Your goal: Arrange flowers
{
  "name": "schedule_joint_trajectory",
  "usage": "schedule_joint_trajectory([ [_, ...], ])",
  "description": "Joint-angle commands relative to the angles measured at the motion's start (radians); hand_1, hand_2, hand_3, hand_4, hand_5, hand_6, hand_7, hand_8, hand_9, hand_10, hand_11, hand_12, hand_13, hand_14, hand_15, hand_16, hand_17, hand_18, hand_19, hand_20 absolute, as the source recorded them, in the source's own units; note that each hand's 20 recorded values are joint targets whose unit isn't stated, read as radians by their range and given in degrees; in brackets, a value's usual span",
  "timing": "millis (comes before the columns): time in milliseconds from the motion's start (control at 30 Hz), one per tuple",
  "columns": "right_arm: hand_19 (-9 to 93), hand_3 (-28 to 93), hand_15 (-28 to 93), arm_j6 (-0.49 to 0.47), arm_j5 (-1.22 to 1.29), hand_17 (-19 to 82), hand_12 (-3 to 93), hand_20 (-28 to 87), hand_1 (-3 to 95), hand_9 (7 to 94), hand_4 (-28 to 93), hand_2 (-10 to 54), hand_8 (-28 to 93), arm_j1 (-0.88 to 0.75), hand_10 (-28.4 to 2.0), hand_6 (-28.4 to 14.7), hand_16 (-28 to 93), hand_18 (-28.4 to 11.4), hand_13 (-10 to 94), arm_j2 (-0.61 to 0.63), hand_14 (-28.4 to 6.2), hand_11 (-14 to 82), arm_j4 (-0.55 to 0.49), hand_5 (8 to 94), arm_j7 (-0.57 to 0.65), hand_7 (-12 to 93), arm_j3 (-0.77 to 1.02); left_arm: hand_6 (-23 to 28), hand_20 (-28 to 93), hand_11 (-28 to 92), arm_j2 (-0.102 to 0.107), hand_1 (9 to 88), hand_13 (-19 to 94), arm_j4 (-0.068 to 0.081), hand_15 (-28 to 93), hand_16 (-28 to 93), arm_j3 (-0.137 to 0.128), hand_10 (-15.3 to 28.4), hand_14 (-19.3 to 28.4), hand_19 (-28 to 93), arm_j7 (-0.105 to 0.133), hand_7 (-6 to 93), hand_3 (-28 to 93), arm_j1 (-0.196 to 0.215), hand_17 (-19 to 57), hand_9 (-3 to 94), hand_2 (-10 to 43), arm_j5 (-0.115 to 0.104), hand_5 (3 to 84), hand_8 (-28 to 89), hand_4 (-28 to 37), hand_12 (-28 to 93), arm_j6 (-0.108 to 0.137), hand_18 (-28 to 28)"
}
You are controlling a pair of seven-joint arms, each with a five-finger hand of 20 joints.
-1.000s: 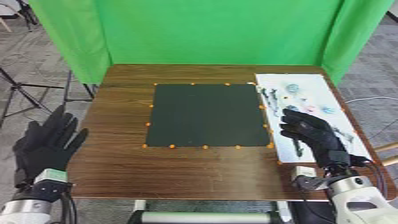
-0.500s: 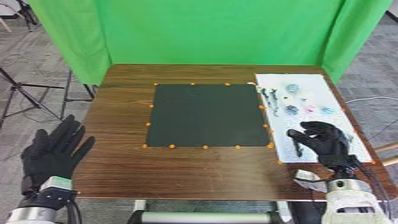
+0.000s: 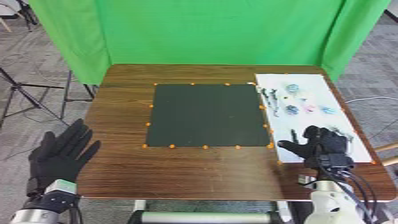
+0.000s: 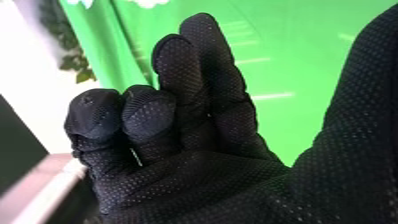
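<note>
Background: bright green cloth curtain [image 3: 213, 40] behind a brown wooden table [image 3: 195, 175].
Mid-table: dark square mat [image 3: 206, 115].
Right side: small blue and pink flowers [image 3: 292, 109] on a white rectangular sheet [image 3: 306, 81].
Black-gloved left hand [image 3: 55, 157]: at the left table edge, fingers straight, spread apart.
Black-gloved right hand [image 3: 323, 146]: over the sheet's near end, fingers loosely bent, thumb apart.

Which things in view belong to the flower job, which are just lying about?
Job, likely:
- small flowers
- stem-like pieces
- white sheet
- dark mat
- right robot hand
- left robot hand

Just around:
- green curtain
- tripod
</note>
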Motion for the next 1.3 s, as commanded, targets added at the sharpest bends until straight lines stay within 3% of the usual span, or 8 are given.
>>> schedule_joint_trajectory([
  [33,92,58,82,-0.192,0.033,33,41.3,60,24.8,56.7,-28,-9.5,-12,0.043,-20.4,-6.8,54,-27.9,51,0.016,-23.1,56.4,-0.009,60.2,0.109,32,-0.023,5.6,10,12,-0.025,22.0,14,-0.008,16,-7,-0.012,9.9,7.8,28,-0.044,10.1,71,0.015,-5.8,27.1,7.8,0.020,35.4,-8,-28.3,10,0.000,11.3],
  [300,93,26,83,-0.304,0.127,34,41.9,63,44.7,58.9,-28,-9.5,-10,0.099,-20.6,-7.3,57,-28.4,53,0.020,-23.5,56.9,0.019,63.3,0.137,27,-0.060,5.5,10,12,-0.025,22.6,14,0.002,16,-7,-0.007,10.0,7.9,28,-0.066,10.4,71,-0.004,-6.0,27.2,8.4,0.023,35.5,-8,-28.3,10,-0.026,11.3],
  [500,93,69,82,-0.524,0.191,36,42.5,61,33.2,63.2,-28,-9.5,-12,0.161,-18.2,-4.7,55,-27.4,58,0.006,-21.4,57.5,0.041,65.9,0.141,35,-0.078,5.4,11,12,-0.038,22.8,15,0.012,17,-6,-0.021,10.2,8.4,29,-0.095,10.5,71,-0.011,-6.2,28.0,8.5,0.016,35.3,-8,-28.3,11,-0.079,11.4],
  [633,93,75,80,-0.620,0.209,41,39.9,63,37.6,68.4,-28,-9.5,-12,0.193,-15.8,-3.2,54,-26.8,61,-0.010,-19.1,54.3,0.069,71.5,0.189,30,-0.096,6.4,11,15,-0.050,23.3,18,0.016,20,-6,-0.030,11.4,10.2,30,-0.121,11.9,71,-0.015,-6.4,31.4,9.0,0.026,37.6,-7,-28.3,12,-0.107,11.7],
  [700,93,72,78,-0.636,0.220,43,42.0,64,42.3,71.5,-28,-9.5,0,0.202,-14.8,-3.0,54,-26.5,64,-0.013,-17.7,51.7,0.083,73.2,0.208,29,-0.101,6.4,11,15,-0.051,23.4,18,0.017,20,-6,-0.030,11.4,10.3,30,-0.119,12.0,71,-0.014,-6.4,31.6,9.0,0.024,37.7,-8,-28.3,12,-0.114,11.8],
  [800,93,69,74,-0.607,0.227,49,52.4,64,51.4,80.2,-28,-9.5,15,0.193,-10.8,-0.4,50,-24.4,71,-0.018,-13.1,38.8,0.089,75.2,0.223,38,-0.099,6.3,11,15,-0.048,23.5,18,0.018,21,-6,-0.030,11.4,10.4,30,-0.119,11.8,71,-0.018,-6.4,31.6,9.0,0.024,37.6,-8,-28.3,12,-0.113,11.9],
  [1033,93,77,63,-0.497,0.228,56,54.9,59,52.5,90.7,-27,-9.5,17,0.169,-6.0,-0.4,46,-21.6,81,-0.007,-6.0,21.4,0.083,73.7,0.207,49,-0.087,6.2,10,14,-0.048,23.5,18,0.019,21,-6,-0.025,11.4,10.5,30,-0.120,11.5,71,-0.017,-6.5,31.4,8.8,0.019,37.4,-8,-28.3,12,-0.109,12.0],
  [1300,93,80,55,-0.101,0.114,58,52.7,56,51.0,93.7,-13,-9.5,16,0.125,-6.9,-0.6,51,-20.8,85,0.037,-3.8,19.5,0.083,70.0,0.092,58,-0.087,6.1,10,14,-0.038,23.8,18,0.018,21,-7,-0.018,11.1,10.5,30,-0.099,11.3,71,-0.013,-6.5,31.0,8.4,0.009,37.3,-8,-28.3,12,-0.101,12.1],
])
